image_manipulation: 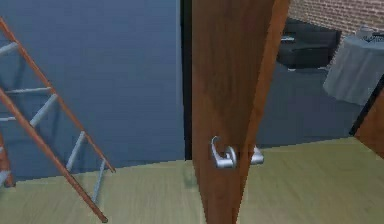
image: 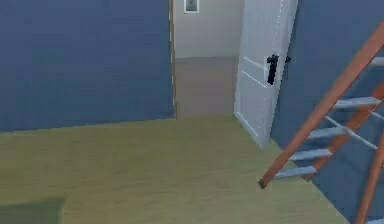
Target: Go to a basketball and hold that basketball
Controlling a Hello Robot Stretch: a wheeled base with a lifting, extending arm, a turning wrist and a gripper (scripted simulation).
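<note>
A dark blue wall fills the forward view's left. Beside it is a doorway, where a white panelled door with a black handle stands swung open. A beige floor and a cream wall lie beyond it. A ladder with reddish-brown wooden rails and pale grey rungs leans across that view's right, its foot on the yellow-green plank floor.

In the arm side view the same ladder crosses the left, in front of blue wall. A tall brown wooden door with a silver lever handle rises through the middle. Past its right edge stands a round table draped in grey cloth, with a black boxy thing just beside it and a brick wall behind.

Where the basketball lies, and which way it points, cannot be told. The state of the hand cannot be told either.
</note>
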